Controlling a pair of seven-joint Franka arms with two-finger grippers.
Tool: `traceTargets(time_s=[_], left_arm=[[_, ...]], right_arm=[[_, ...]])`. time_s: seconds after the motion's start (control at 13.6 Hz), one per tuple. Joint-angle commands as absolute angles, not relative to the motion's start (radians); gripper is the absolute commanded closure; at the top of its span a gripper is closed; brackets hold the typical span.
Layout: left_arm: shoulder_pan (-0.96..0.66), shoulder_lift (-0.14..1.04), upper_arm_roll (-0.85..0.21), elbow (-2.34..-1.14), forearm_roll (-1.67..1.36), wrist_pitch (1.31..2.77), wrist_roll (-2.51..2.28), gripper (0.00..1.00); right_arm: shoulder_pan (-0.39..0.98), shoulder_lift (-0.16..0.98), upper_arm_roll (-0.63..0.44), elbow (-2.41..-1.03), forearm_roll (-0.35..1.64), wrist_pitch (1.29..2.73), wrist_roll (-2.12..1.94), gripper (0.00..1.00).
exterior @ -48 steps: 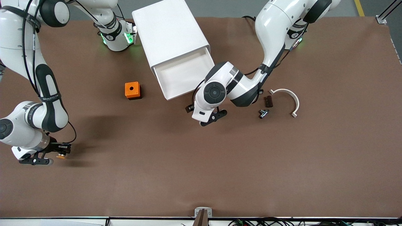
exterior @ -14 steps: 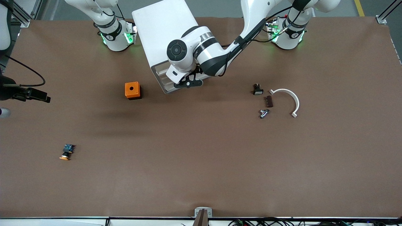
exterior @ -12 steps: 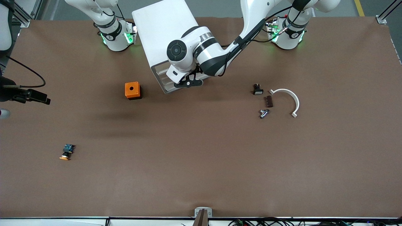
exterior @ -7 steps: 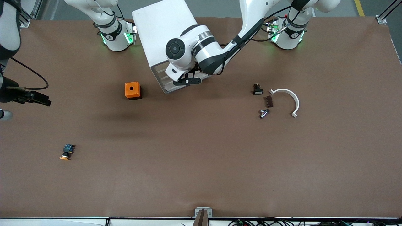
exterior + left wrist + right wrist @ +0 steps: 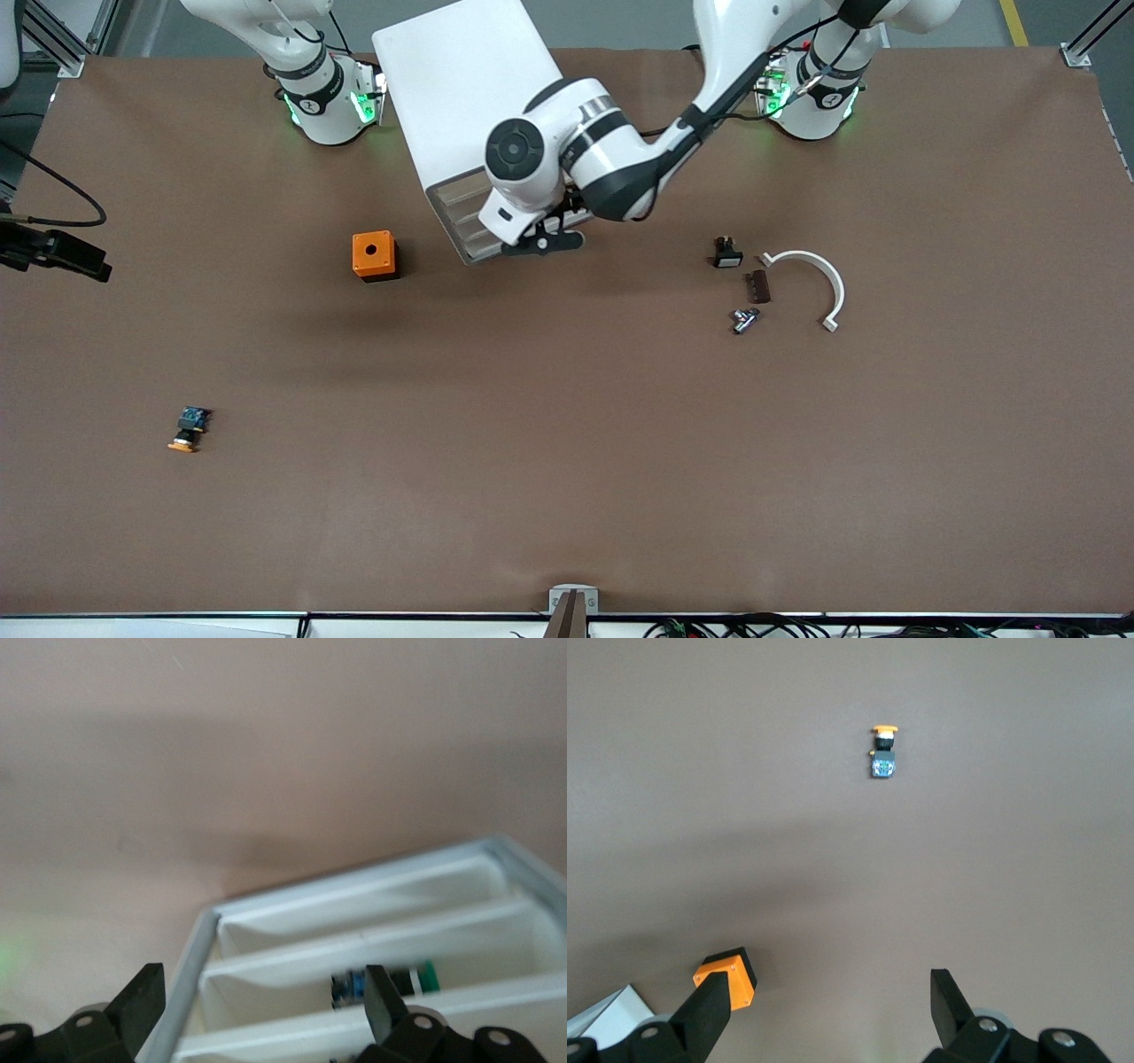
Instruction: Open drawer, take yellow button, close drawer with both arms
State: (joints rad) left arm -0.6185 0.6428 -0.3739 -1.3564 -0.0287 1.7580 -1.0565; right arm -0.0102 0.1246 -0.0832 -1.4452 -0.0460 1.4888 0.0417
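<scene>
Front view: my left tool (image 5: 542, 244), fingers apart, hangs just before the drawer (image 5: 454, 197) at upper centre, while my right tool (image 5: 62, 255), likewise apart, waits at the frame's edge, closer to the button (image 5: 184, 431).

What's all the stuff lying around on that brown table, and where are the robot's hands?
Cabinet: one, white, between the arms' bases.
Drawer: one of the stacked ones, off-white front, pushed in.
Button: one, orange cap, black body, on the table near the right arm's end, nearer the front camera than the cube.
Cube: one, orange with round hole, beside the cabinet.
Curved bracket: one, white, toward the left arm's end.
Small parts: three, black, dark brown, metallic, beside the bracket.
Left hand: open, at the cabinet's front.
Right hand: open, empty, over the table's edge.
</scene>
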Motion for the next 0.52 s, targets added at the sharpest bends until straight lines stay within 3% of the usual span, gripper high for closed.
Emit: traceTargets(time_s=[0.0,0.44], left_arm=[[-0.514,0.572,-0.379,-1.376,-0.026,1.750,-1.042,0.00],[-0.300,0.494,-0.380,-1.376,0.069,1.747,-1.008,0.00]], right_arm=[[-0.063,0.114,-0.077,-1.453,0.034,1.459,0.014,0.00],[-0.069,0.051,-0.077,-1.505,0.035,1.450,0.015,0.00]])
